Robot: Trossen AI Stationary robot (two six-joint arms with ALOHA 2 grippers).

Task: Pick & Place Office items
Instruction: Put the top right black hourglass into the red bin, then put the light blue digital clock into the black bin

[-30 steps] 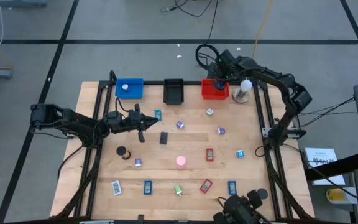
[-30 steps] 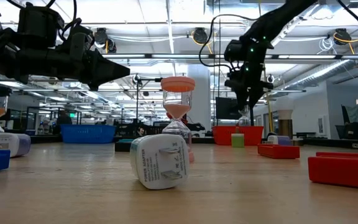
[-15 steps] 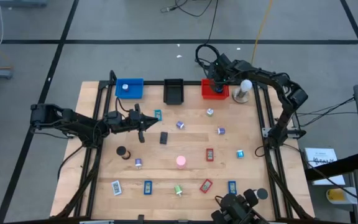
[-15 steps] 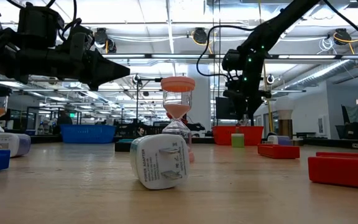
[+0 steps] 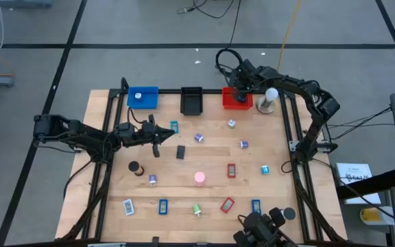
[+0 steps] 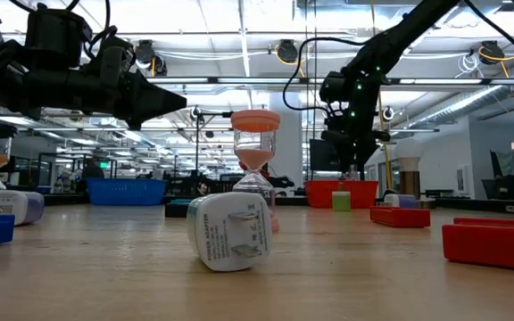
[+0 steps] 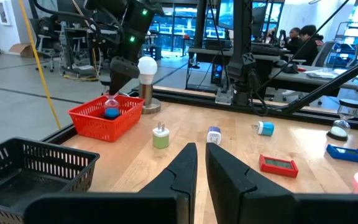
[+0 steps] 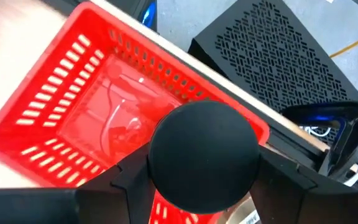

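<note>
Right arm stretched to the table's far edge, right gripper [image 5: 242,87] hanging over the red slotted plastic basket [image 5: 229,103], fingers closed on a black round-ended object [image 8: 204,155]. Left gripper [image 5: 158,139] hovers mid-left, fingers [image 7: 180,171] nearly together, empty. A blue-based hourglass [image 7: 110,107] is held by the right gripper over the red basket; other small office items [image 5: 231,170] scattered across the wooden table [image 5: 184,171].
</note>
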